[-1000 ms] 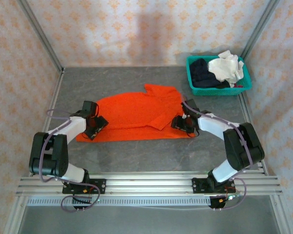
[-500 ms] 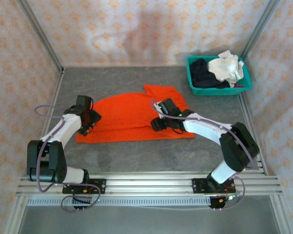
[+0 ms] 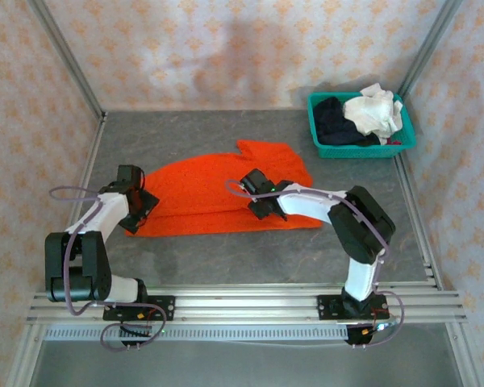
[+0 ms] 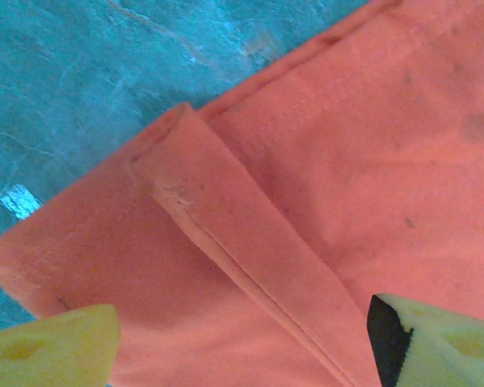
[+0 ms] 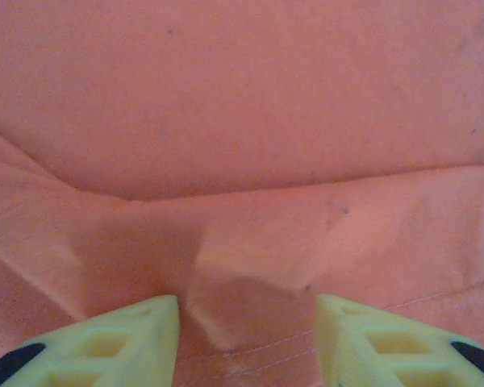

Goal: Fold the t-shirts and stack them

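Note:
The orange t-shirt (image 3: 202, 189) lies flat across the middle of the table, its right part folded over. My left gripper (image 3: 137, 211) hangs open over the shirt's near left corner. In the left wrist view a folded strip of the orange cloth (image 4: 250, 242) runs between the wide-apart fingers of the left gripper (image 4: 242, 347). My right gripper (image 3: 256, 200) is pressed down on the middle of the shirt. Its jaws (image 5: 246, 322) stand apart, with orange cloth (image 5: 250, 266) beneath them. A white t-shirt (image 3: 375, 111) and a dark navy one (image 3: 332, 119) lie bunched in the basket.
The teal mesh basket (image 3: 361, 150) stands at the back right corner of the grey table (image 3: 226, 258). Metal frame posts and patterned walls close in the left, back and right sides. A metal rail (image 3: 242, 298) runs along the near edge.
My right gripper has slid left from the shirt's right edge to its middle, and its jaws have narrowed. My left gripper has shifted left to the shirt's left corner.

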